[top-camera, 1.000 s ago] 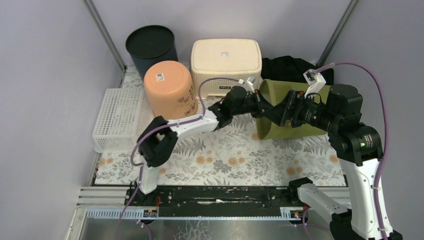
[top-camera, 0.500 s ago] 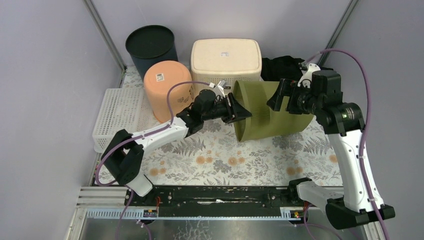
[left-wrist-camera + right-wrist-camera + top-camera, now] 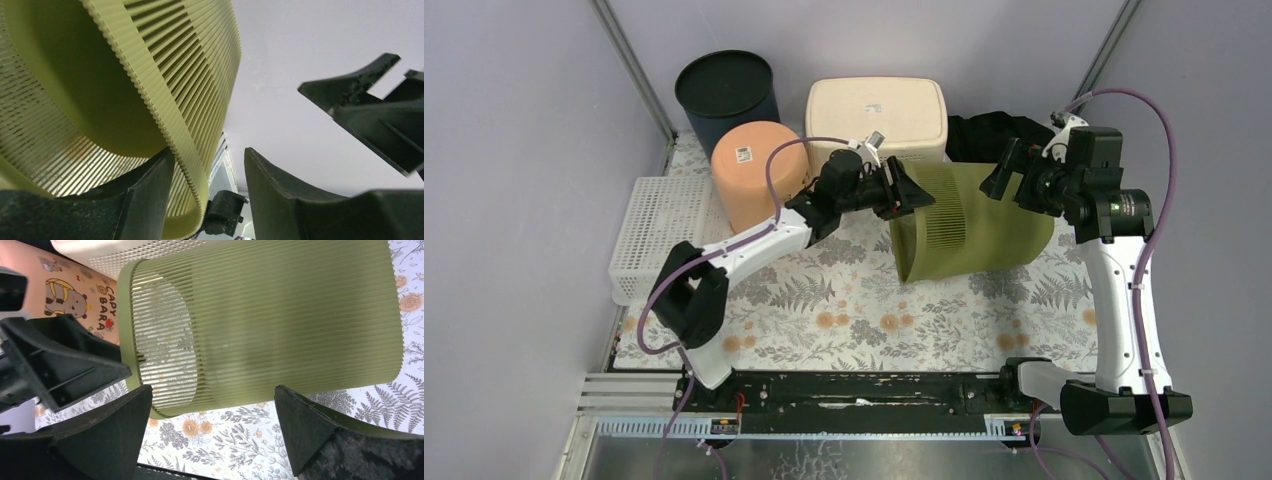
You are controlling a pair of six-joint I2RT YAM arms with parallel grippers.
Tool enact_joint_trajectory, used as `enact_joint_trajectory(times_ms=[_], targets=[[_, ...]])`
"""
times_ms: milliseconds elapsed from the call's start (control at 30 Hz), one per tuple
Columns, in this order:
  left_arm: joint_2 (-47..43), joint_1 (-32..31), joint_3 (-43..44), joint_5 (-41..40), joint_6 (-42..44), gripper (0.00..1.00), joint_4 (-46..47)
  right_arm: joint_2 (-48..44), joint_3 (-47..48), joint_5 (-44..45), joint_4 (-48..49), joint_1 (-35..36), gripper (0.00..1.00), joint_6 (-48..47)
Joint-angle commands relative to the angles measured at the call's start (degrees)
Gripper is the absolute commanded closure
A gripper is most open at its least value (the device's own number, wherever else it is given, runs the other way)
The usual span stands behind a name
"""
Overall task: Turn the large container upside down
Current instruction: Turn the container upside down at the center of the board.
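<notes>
On its side at the right of the floral bench (image 3: 844,310), just in front of the cream bin (image 3: 876,115), lies the olive slatted basket (image 3: 984,215). Its long axis runs left to right, mouth gaping toward your left arm, closed base toward the right. Your left pincer (image 3: 912,190) sits at the mouth's upper rim, jaws apart and straddling the rim wall — not clamped. Your right pincer (image 3: 1012,178) hovers spread wide above the basket's far side. Left has the nearer hold — the tip probably turns on swinging that mouth down to the bench.
</notes>
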Motion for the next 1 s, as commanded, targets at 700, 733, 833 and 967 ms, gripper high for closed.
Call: enact_joint_trajectory(times_ms=[700,733,833,967], targets=[[14.8,1.4,1.7,7.5,-18.3,1.00,28.2,9.9,12.6,-7.0,0.8,-11.3,0.01,-0.5],[14.6,1.5,0.7,7.6,-19.9,1.00,31.7,10.7,14.8,-6.6,-0.2,-11.9,0.01,-0.5],[15.1,1.7,-1.1,7.6,-25.9,1.00,44.2,12.5,21.4,-6.3,-2.7,-13.0,0.01,0.5],[17.7,1.5,-1.7,6.0,-35.3,1.00,62.5,15.0,30.4,-3.2,-7.2,-13.1,0.01,0.9]])
